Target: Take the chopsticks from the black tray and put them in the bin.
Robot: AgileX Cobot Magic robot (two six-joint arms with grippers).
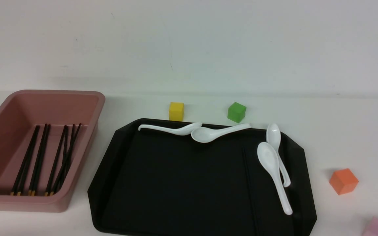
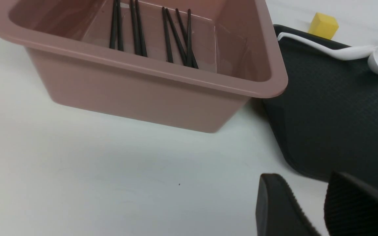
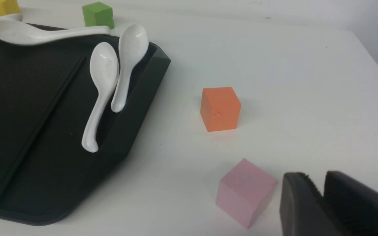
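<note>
The pink bin (image 1: 57,92) stands at the left with several black, gold-tipped chopsticks (image 1: 38,157) lying in it; the left wrist view shows the bin (image 2: 143,65) and those sticks (image 2: 136,29) too. The black tray (image 1: 176,183) lies in the middle. A thin black ridge runs along its right part, seen as a long dark line in the right wrist view (image 3: 38,124). Neither gripper shows in the front view. My left gripper (image 2: 302,183) is open and empty over the table near the tray's corner (image 2: 340,114). My right gripper (image 3: 317,183) is partly open and empty beside a pink cube (image 3: 244,195).
Several white spoons lie on the tray: two along the far rim (image 1: 172,129) (image 1: 215,132) and two at the right (image 1: 272,170) (image 1: 276,137). A yellow cube (image 1: 176,111) and a green cube (image 1: 236,112) stand behind the tray. An orange cube (image 1: 343,181) and the pink cube (image 1: 377,226) stand to its right.
</note>
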